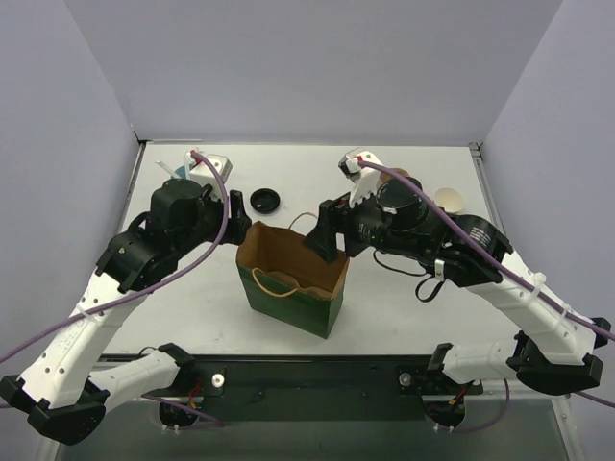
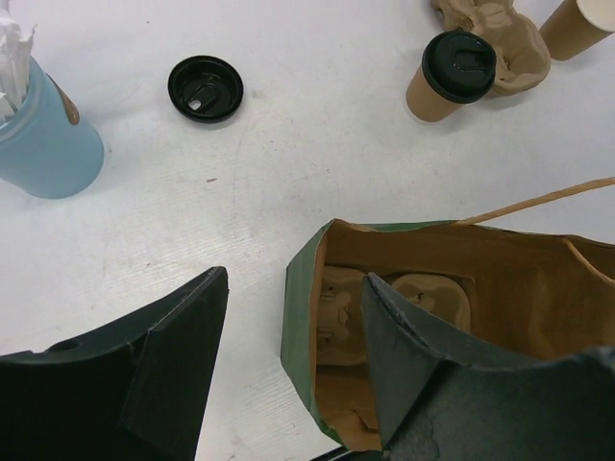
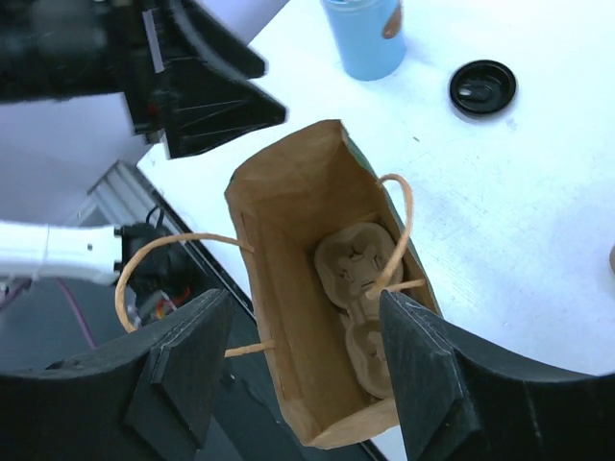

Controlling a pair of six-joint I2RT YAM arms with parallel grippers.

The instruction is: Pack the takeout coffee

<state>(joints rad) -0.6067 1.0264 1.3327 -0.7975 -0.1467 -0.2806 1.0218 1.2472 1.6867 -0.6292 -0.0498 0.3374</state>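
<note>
The takeout coffee [image 2: 447, 79], a tan paper cup with a black lid, stands upright on the white table at the far right, touching a pulp carrier [image 2: 500, 38]. In the top view my right arm hides it. A green paper bag [image 1: 293, 283] stands open in the middle with another pulp carrier [image 3: 360, 279] at its bottom. My left gripper [image 2: 293, 288] is open and straddles the bag's left wall. Over the bag's mouth my right gripper [image 3: 307, 307] hangs open, with one twine handle [image 3: 399, 230] against its right finger. Neither gripper holds anything.
A loose black lid [image 1: 265, 201] lies behind the bag. A blue cup of white straws [image 2: 43, 144] stands at the back left. An unlidded tan cup [image 1: 449, 199] stands at the back right. The table's front edge runs just behind the arm bases.
</note>
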